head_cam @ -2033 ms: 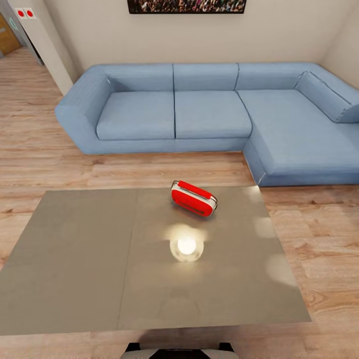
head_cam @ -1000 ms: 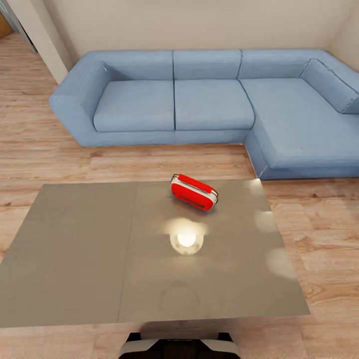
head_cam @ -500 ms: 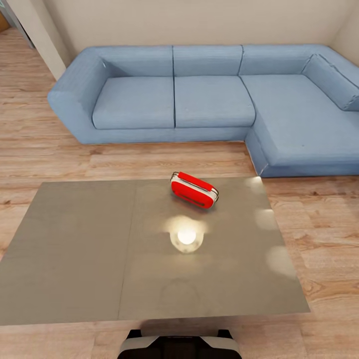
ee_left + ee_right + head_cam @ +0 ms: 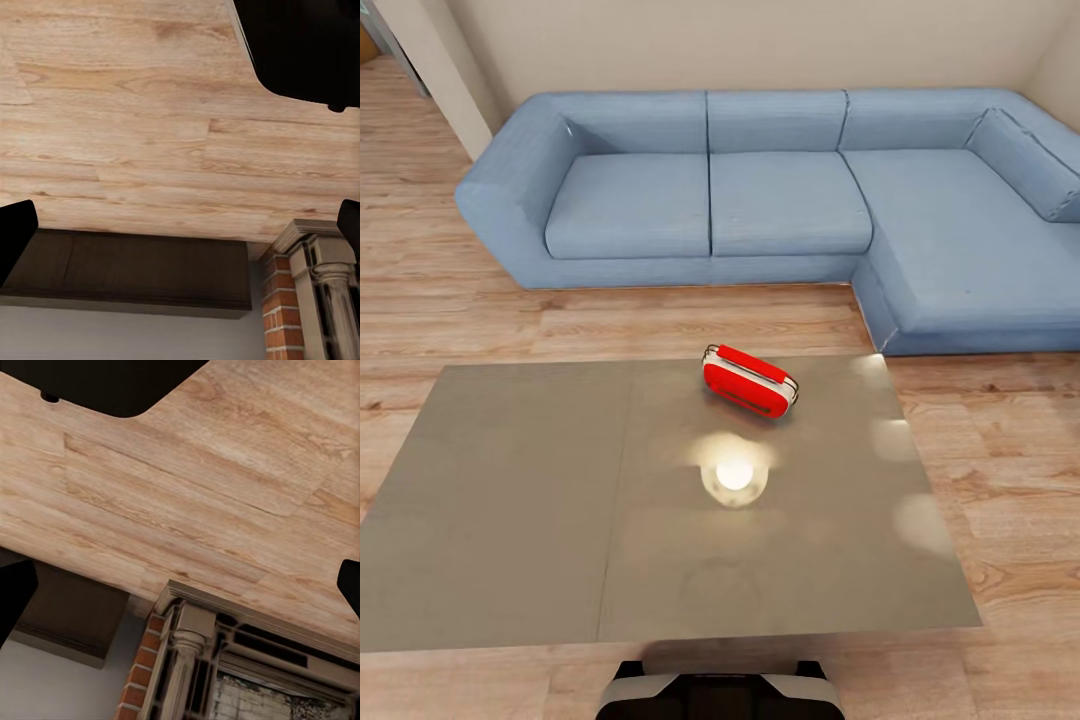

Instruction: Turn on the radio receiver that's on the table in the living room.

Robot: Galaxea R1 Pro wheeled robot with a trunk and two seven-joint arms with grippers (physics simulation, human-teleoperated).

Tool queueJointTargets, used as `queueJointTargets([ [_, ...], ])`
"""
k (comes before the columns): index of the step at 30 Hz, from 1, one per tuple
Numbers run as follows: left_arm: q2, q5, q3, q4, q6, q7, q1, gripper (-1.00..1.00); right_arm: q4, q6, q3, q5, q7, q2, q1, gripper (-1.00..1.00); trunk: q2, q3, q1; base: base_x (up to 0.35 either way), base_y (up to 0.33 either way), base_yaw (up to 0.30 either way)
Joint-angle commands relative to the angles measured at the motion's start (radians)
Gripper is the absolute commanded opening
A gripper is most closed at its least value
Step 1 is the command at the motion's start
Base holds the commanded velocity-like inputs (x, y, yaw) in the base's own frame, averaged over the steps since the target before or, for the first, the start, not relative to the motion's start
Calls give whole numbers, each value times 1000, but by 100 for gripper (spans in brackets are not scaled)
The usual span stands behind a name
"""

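Observation:
The red radio receiver (image 4: 750, 382) with white trim lies on the far part of the grey glossy table (image 4: 510, 500), a little right of the seam between its two panels, with its wire handle on top. In the left wrist view my left gripper (image 4: 180, 229) is open, its dark fingertips (image 4: 15, 234) far apart over the wood floor and nothing between them. My right gripper (image 4: 180, 585) is open too, with its fingertips (image 4: 13, 596) at the two sides of its view. Both hang low, away from the radio.
A blue L-shaped sofa (image 4: 760, 200) runs behind the table, across a strip of plank floor. A lamp's bright reflection (image 4: 734, 477) sits on the tabletop. My base (image 4: 720, 692) is at the table's near edge. A dark wooden cabinet (image 4: 135, 270) and a brick fireplace (image 4: 225, 667) appear in the wrist views.
Over two seconds the head camera moved closer and tipped down, so the wall picture left the view. Nothing has shifted in the last half second. The radio has not moved.

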Motion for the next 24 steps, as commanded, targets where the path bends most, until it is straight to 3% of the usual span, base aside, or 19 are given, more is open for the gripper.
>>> queueJointTargets([
  [1,0,0,0,0,0,0,0,100,0,0,0,0,0,0,0,100,0,0,0,0,0,0],
  [24,0,0,0,0,0,0,0,100,0,0,0,0,0,-1,0,100,0,0,0,0,0,0],
])
